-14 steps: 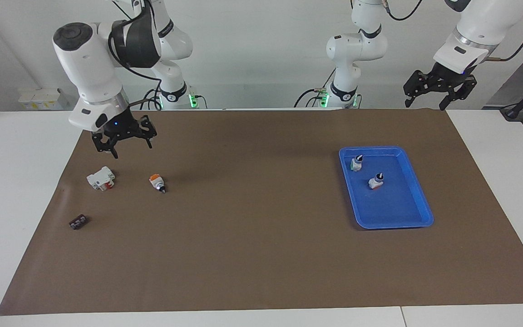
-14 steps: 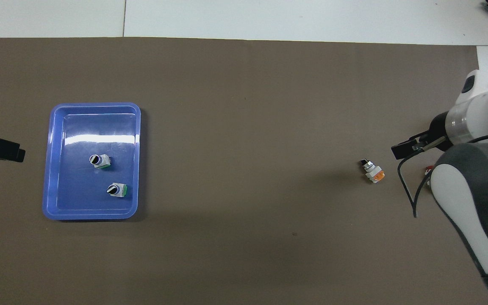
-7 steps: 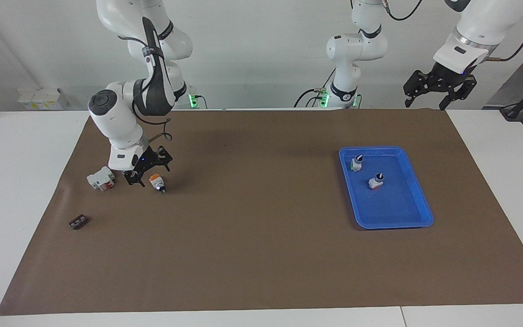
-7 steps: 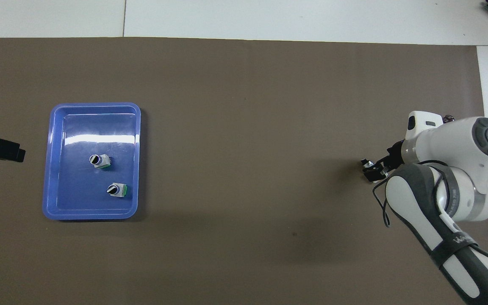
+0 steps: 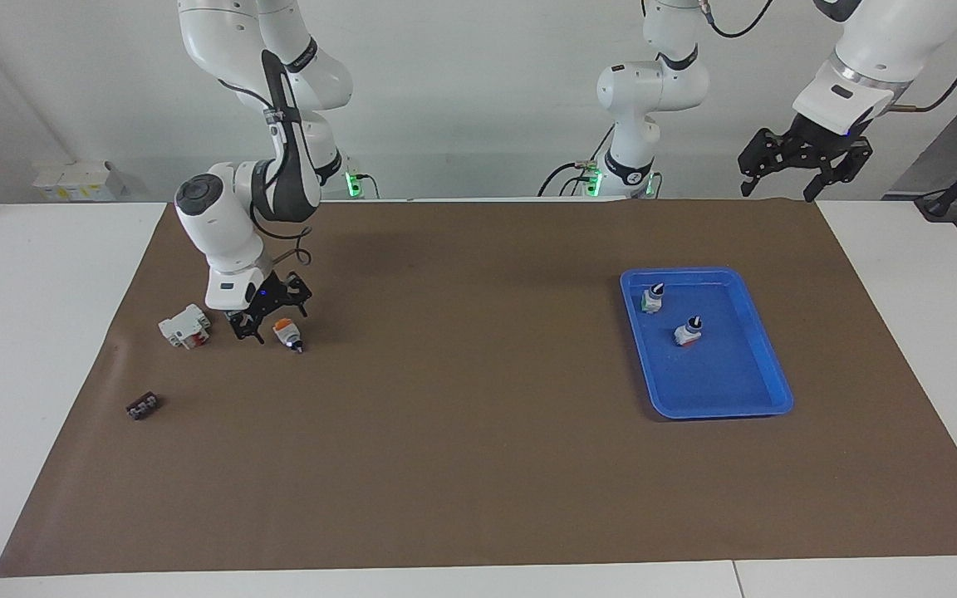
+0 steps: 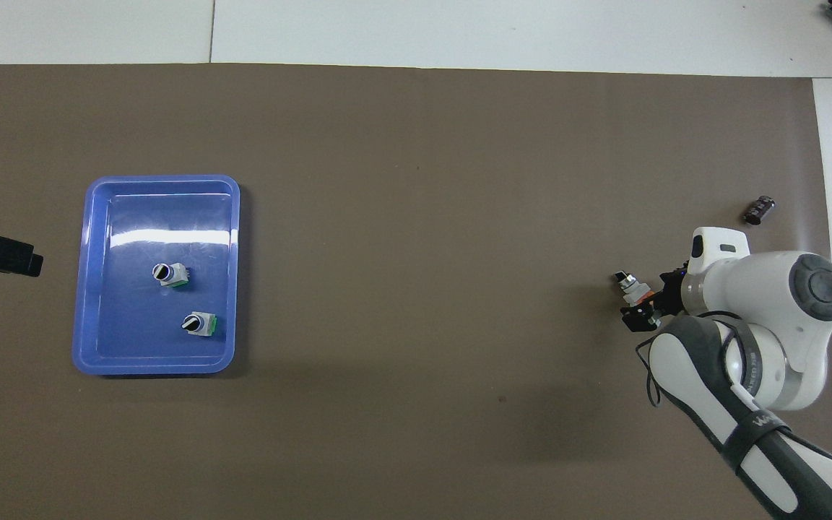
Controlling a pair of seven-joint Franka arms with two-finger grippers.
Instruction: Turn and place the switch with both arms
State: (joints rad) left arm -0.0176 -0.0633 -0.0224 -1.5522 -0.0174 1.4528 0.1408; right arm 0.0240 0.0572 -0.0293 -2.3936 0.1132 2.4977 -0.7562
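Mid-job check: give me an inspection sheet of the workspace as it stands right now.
Surface: brown mat over a white table.
Job's things: orange-ended switch lies on its side on the mat at the right arm's end.
Clutter: blue tray holding two switches; blocky white part beside the orange-ended switch; small black piece farther from the robots.
Grippers: right gripper low at the orange-ended switch, jaws open, not gripping it; left gripper waits raised above the mat's corner, jaws open.
Cables: black cables along both arms and at the bases.
Surroundings: white wall; white box behind the table.
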